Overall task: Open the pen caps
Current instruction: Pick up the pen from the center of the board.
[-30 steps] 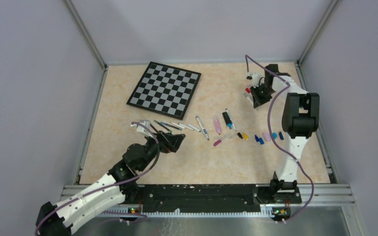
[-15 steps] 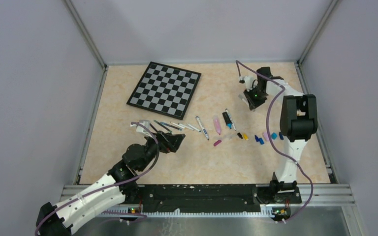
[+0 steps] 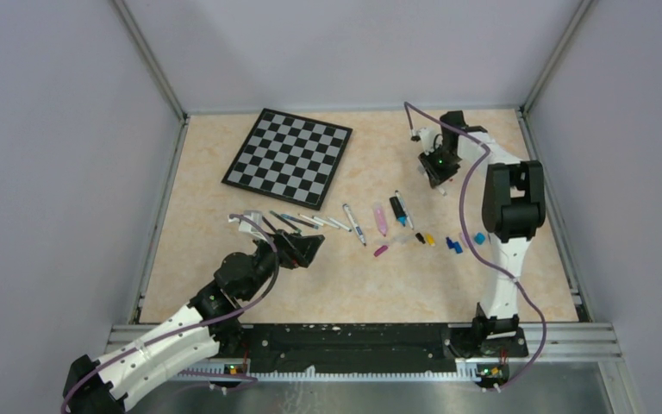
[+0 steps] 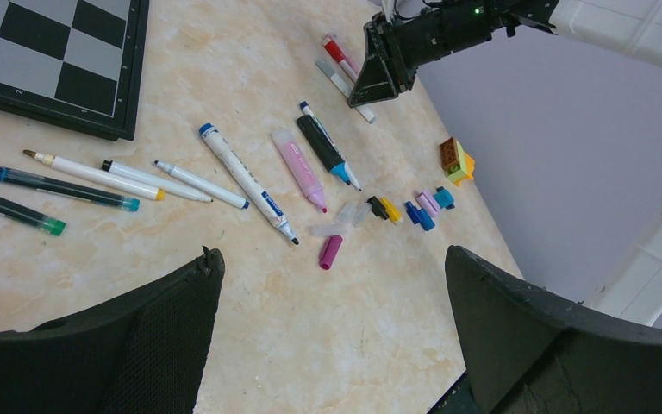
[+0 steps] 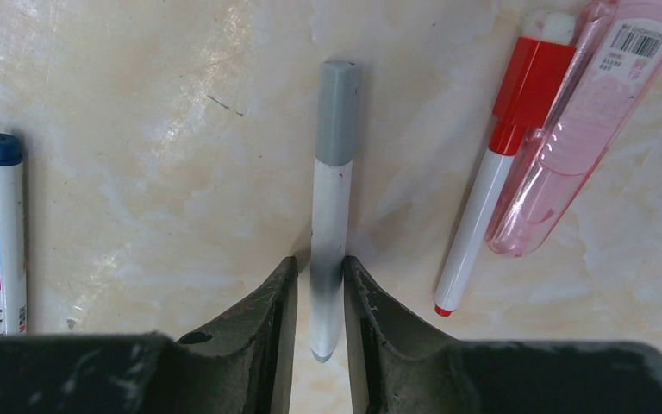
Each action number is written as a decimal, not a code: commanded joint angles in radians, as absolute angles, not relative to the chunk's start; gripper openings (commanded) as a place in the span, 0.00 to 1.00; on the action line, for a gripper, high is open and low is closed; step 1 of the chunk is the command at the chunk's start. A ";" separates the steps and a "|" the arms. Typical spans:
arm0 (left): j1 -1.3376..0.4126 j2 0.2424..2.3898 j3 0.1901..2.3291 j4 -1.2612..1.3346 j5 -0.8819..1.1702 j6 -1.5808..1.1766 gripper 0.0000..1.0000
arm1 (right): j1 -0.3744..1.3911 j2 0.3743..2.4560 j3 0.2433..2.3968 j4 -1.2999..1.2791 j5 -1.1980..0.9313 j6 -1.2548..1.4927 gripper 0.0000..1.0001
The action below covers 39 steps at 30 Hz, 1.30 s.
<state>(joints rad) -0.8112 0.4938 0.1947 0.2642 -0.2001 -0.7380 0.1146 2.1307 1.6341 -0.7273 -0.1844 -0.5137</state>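
Observation:
My right gripper is closing on a white pen with a grey cap, around the body near its bare end, down at the table at the back right. A red-capped white pen and a clear pink pen lie just to its right, and a blue-capped pen to its left. My left gripper is open and empty above the table. Loose caps, a purple cap and several uncapped pens lie ahead of it.
The chessboard lies at the back left. A yellow-orange block sits right of the loose caps. More pens lie in a row by my left gripper. Metal rails and walls edge the table.
My right gripper has moved left along the back of the table and is now closing on the grey-capped pen. The left arm has not moved.

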 commanded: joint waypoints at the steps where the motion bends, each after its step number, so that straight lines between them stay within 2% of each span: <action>1: -0.806 0.502 0.233 0.285 -0.209 -0.728 0.99 | 0.135 2.175 1.670 -0.756 -0.176 -0.517 0.23; 4: -0.805 0.505 0.233 0.287 -0.208 -0.727 0.99 | 0.139 2.173 1.653 -0.749 -0.171 -0.518 0.17; 9: -0.804 0.504 0.234 0.288 -0.202 -0.731 0.99 | 0.139 2.153 1.608 -0.728 -0.154 -0.513 0.00; 17: -0.805 0.497 0.233 0.326 -0.145 -0.736 0.99 | 0.139 1.958 1.537 -0.655 -0.228 -0.529 0.00; 26: -0.793 0.591 0.234 0.514 0.011 -0.827 0.99 | 0.138 1.635 1.316 -0.587 -0.483 -0.680 0.00; 31: -0.768 0.681 0.254 0.633 0.104 -0.949 0.99 | 0.173 1.422 1.174 -0.636 -0.643 -0.898 0.00; 39: -0.706 0.924 0.356 0.728 0.326 -1.139 0.99 | 0.360 1.233 1.053 -0.827 -0.606 -1.232 0.00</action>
